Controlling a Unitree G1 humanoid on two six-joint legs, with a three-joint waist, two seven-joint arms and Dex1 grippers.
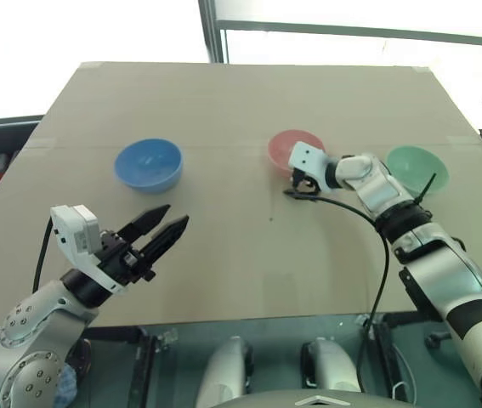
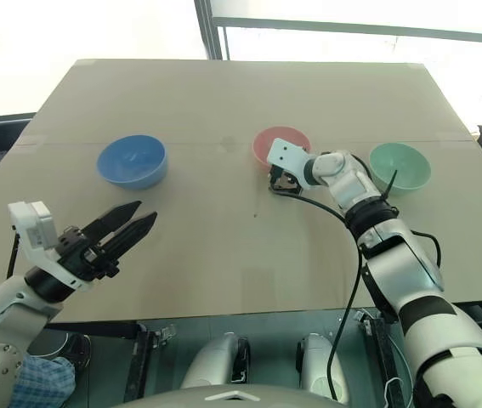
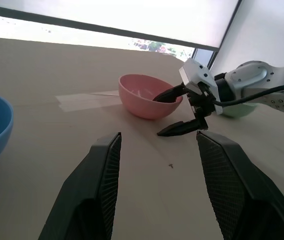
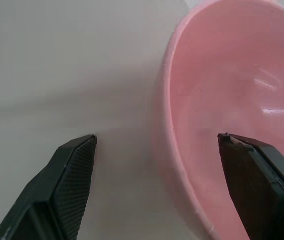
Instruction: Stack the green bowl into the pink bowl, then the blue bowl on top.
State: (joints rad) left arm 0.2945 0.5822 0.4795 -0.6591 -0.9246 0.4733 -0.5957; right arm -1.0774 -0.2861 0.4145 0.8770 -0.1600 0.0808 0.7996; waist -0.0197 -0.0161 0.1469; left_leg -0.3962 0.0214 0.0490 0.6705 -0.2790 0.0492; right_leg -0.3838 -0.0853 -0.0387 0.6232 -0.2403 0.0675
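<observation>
Right wrist view shows us the right gripper [image 4: 157, 187] with jaws apart, straddling the near rim of the pink bowl [image 4: 242, 100] — one finger inside, one outside, nothing clamped. On the table [image 1: 249, 102] we see the blue bowl [image 1: 148, 164] at left and the green bowl [image 1: 417, 167] at right, both empty. Our left gripper [image 1: 166, 223] hangs open — holding nothing.

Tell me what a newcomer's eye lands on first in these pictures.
Three bowls stand apart on the brown table: the blue bowl to the left, the pink bowl in the middle, the green bowl to the right. The right claw stands open astride the pink bowl's near rim, one finger over the inside, one outside. The left claw hovers open over the table's near left part, holding nothing.
</observation>
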